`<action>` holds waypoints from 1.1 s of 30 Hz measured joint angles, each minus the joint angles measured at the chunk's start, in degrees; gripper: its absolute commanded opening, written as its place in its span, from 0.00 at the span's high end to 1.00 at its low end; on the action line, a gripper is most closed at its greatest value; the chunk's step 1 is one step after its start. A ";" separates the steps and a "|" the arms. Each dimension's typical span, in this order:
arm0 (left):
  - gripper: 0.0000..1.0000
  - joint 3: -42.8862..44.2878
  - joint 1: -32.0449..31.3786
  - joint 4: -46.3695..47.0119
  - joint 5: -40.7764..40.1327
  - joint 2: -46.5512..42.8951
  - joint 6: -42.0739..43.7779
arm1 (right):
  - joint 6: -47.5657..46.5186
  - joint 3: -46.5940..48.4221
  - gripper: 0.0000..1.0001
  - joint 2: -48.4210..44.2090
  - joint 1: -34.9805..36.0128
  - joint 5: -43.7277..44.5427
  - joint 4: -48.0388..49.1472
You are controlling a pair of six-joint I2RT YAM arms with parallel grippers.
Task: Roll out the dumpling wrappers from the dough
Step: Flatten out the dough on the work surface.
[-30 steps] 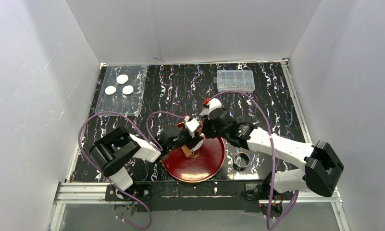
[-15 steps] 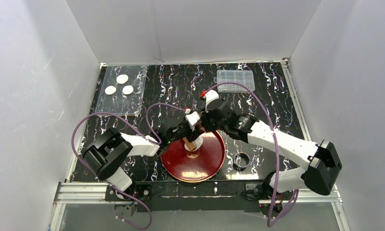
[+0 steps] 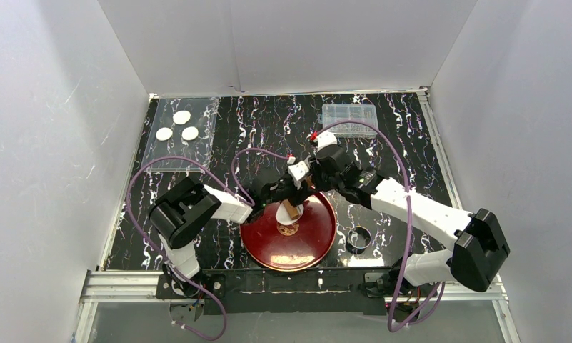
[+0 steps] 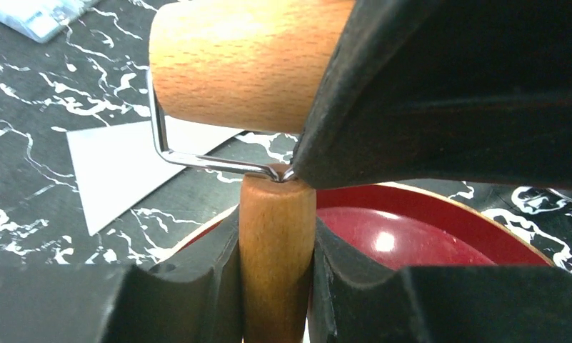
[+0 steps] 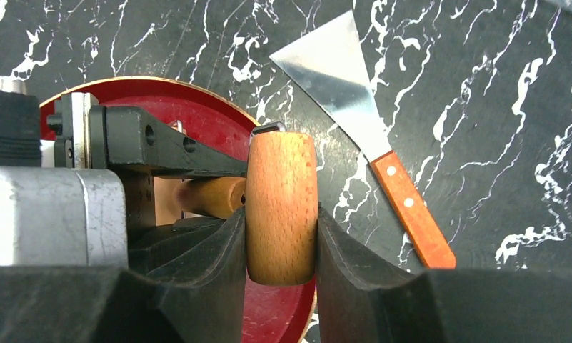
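Top external view showed both arms meeting over the red plate (image 3: 318,239), sharing one wooden roller (image 3: 292,209). Against the frames of the preceding second, the roller had travelled a little toward the far side of the plate, and both wrists had shifted slightly far and right with it. I judged this to be one outward rolling stroke.

The left gripper (image 4: 277,257) was pressed onto the roller's handle. The right gripper (image 5: 281,236) was pinching the drum from both sides.

The dough (image 3: 283,214) showed as a small white patch on the plate, just left of the roller; its edge and thickness could not be made out. Three finished dumpling wrappers (image 3: 190,133) lay on the clear sheet (image 3: 197,153) at the far left, well apart from the plate. A scraper (image 5: 368,128) lay on the table (image 3: 254,128) beside the plate, and a ring cutter (image 3: 359,237) to its right.

Assessment: flattening under way; cutting not yet begun.
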 measured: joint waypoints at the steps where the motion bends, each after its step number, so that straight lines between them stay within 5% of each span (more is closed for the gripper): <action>1: 1.00 0.00 -0.17 -0.07 0.00 0.35 -0.39 | 0.61 -0.87 0.99 -0.09 -0.09 0.04 0.52; 22: 1.00 -9.22 -1.16 -1.84 -8.83 -6.27 -2.32 | 6.91 -7.15 0.99 1.29 3.82 -1.70 11.39; 33: 1.00 -9.03 -1.27 -8.50 -8.04 -11.87 -1.81 | 4.83 0.46 0.99 2.62 4.35 -3.48 1.79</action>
